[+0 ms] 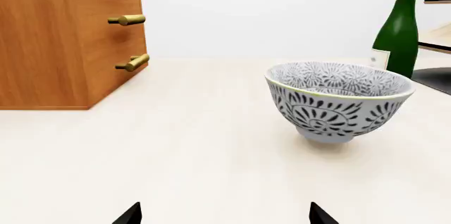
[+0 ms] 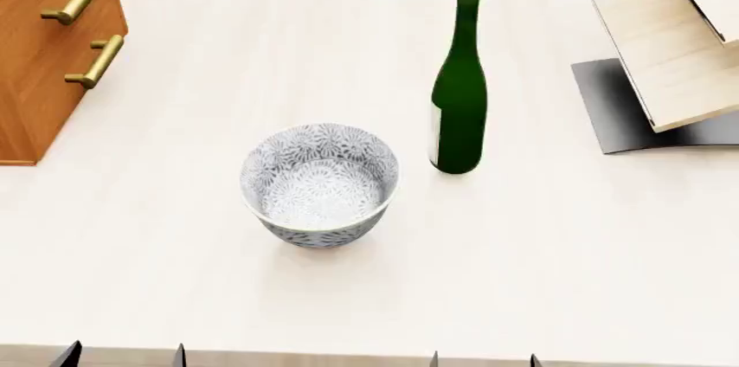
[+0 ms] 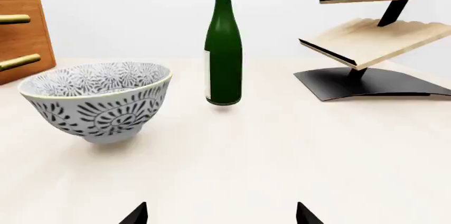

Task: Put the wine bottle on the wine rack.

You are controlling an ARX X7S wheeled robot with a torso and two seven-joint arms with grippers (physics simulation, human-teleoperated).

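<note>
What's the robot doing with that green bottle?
Nothing yet. The wine bottle stands upright on the table, untouched, between a patterned bowl and the wine rack. Both robot hands are open and wait at the near table edge, the left hand and the right hand, holding nothing. A wooden cabinet sits off to the left.

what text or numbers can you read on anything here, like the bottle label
No readable text anywhere.
wine bottle: its whitish label strip shows no lettering.
bowl: only a grey leaf pattern, no words.
cabinet and wine rack: no marks or signs.
</note>
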